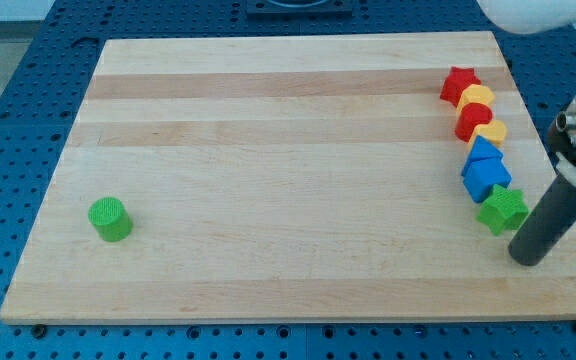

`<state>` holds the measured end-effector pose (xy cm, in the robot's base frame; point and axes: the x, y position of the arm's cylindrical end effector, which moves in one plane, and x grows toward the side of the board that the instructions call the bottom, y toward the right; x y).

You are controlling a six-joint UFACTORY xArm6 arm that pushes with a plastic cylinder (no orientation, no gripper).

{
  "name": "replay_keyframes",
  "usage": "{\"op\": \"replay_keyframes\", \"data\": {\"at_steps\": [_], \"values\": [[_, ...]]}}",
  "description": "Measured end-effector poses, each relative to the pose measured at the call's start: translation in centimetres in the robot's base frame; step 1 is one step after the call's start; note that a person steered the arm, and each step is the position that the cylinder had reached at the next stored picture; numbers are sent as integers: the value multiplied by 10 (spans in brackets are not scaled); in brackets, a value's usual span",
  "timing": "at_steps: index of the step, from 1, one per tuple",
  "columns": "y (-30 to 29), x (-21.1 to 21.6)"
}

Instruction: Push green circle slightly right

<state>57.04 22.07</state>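
Note:
The green circle (110,219) stands alone near the wooden board's lower left corner. My tip (528,257) rests on the board at the view's lower right, far from the green circle. It sits just right of and below a green star (503,209), close to it; I cannot tell if they touch.
A column of blocks runs down the board's right side: a red star (459,84), a yellow block (476,98), a red block (473,120), a yellow block (489,133), a blue block (483,153) and a blue block (486,178). The board (288,180) lies on a blue perforated table.

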Motion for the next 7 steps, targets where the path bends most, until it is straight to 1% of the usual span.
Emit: {"op": "replay_keyframes", "data": {"at_steps": [1, 2, 4, 5, 6, 7], "values": [[-51, 5], [-113, -11], [-228, -95], [-312, -103], [-411, -97], [-483, -87]]}}
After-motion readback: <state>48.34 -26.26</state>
